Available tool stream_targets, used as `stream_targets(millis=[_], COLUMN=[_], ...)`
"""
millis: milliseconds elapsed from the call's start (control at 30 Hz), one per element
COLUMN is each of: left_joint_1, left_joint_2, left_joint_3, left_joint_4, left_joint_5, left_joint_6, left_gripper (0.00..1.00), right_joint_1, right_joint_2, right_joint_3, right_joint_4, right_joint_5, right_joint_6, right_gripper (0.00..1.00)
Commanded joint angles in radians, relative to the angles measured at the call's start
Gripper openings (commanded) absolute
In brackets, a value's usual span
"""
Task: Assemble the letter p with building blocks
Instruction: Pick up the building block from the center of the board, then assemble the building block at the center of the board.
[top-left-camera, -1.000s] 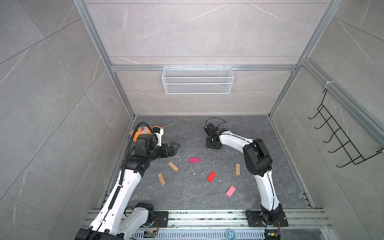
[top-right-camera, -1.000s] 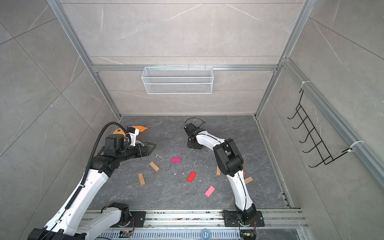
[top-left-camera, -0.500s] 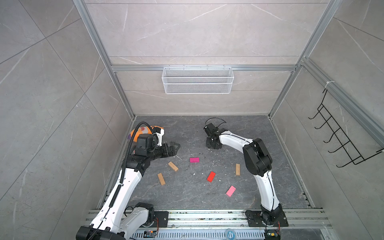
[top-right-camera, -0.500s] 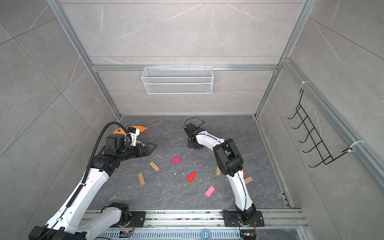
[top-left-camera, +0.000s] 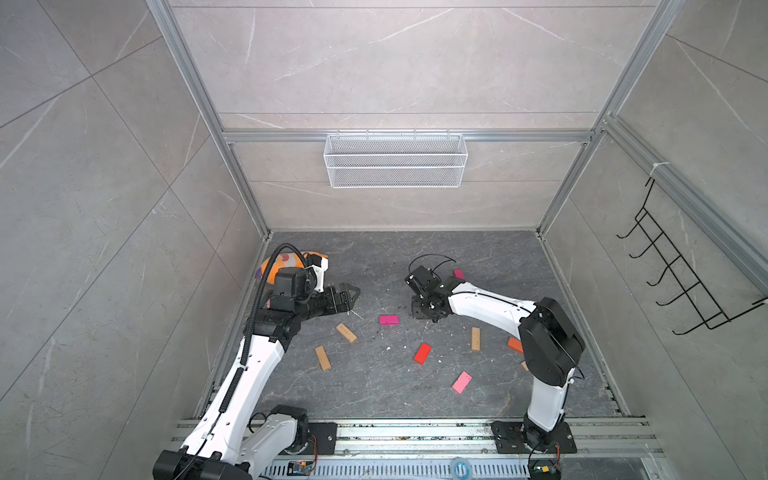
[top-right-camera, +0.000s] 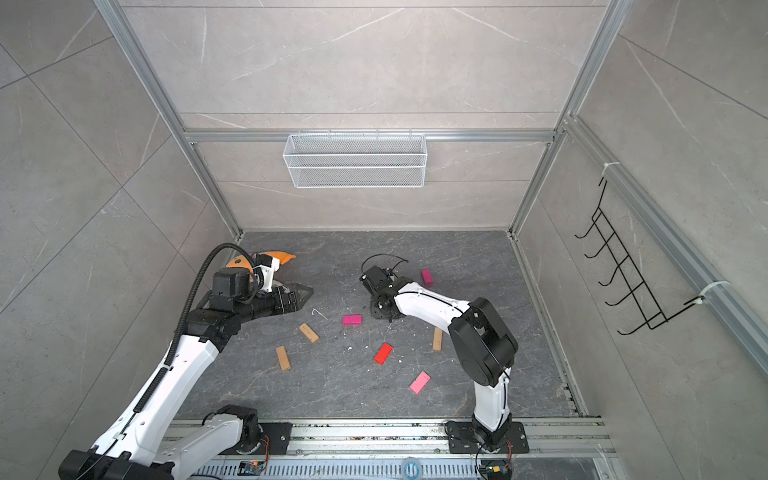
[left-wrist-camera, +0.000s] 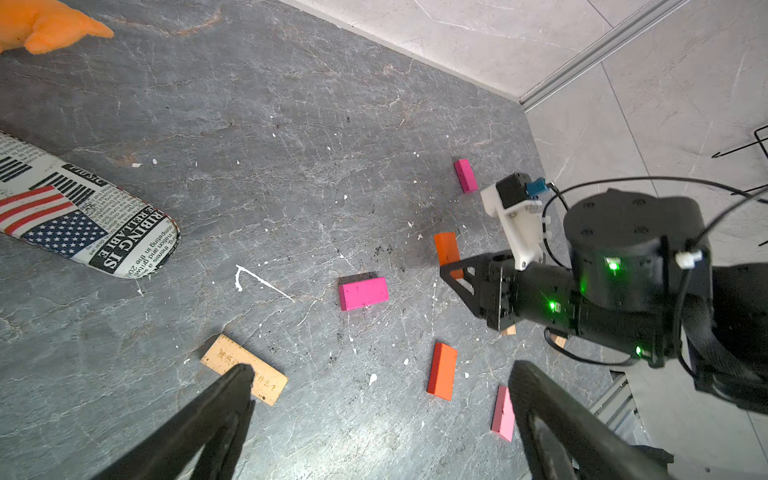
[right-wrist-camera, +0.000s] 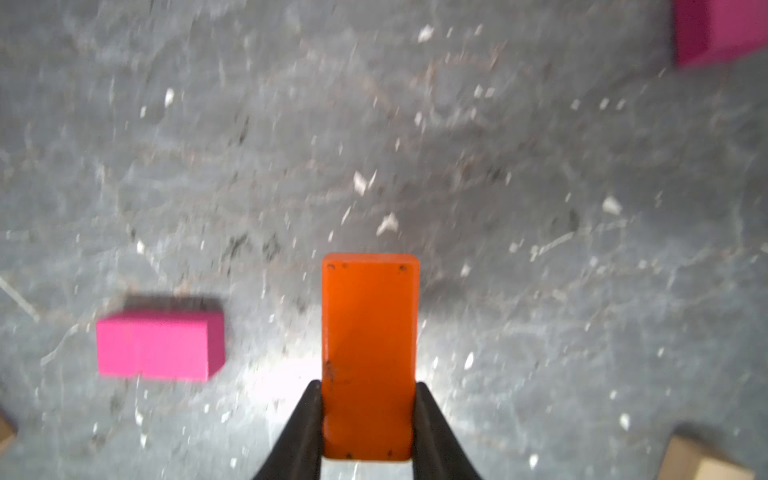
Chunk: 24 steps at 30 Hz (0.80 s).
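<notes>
Now your right hand (right-wrist-camera: 368, 388) clamps the orange brick (right-wrist-camera: 370, 316) by its end (magenta brick (right-wrist-camera: 153, 345) nearby). Your left hand (left-wrist-camera: 382, 370) gapes.

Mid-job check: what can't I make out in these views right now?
- Orange block in the right end effector: hidden under the right arm in both top views; whether it's off the floor is unclear in the blurred right wrist view.
- Tan block: a sliver in a top view, behind its elbow.
- Orange toy: cut off by the left wrist view's edge.
</notes>
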Motion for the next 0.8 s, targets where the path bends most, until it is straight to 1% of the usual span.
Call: stream_targets(millis=[0,100,267,533,767], left_joint_1=[0.005,0.005,0.005,0.007,0.008], left_joint_2=[0.001,0.001,0.009,0.028,0.027], left_joint_3=[0.008,0.005,0.004,0.009,0.008], left_joint_4=[0.012,0.015,0.016,0.007,0.011], left_joint_5=[0.030,0.029,0.037,0.054,0.060], left_joint_6=[-0.010,-0.011,-0.012,-0.012,-0.011], left_gripper=[0.99,0.99,0.99,0.98,0.98], right_joint_1=[0.036,0.066,0.095,0.111,0.124], right_joint_2=[-0.028,-0.024,0.031,0.104,0.152], right_joint_3=[-0.055,-0.070,-0.042,0.009,0.052], right_joint_4=[0.020,0.037,0.033,0.029,0.020], right_joint_5=[-0.003,-0.005,-0.014,-0.030,-0.036], right_joint_6=[0.056,0.079,0.094,0.097,0.105], right_gripper=[0.24,0.24,0.25,0.25,0.28])
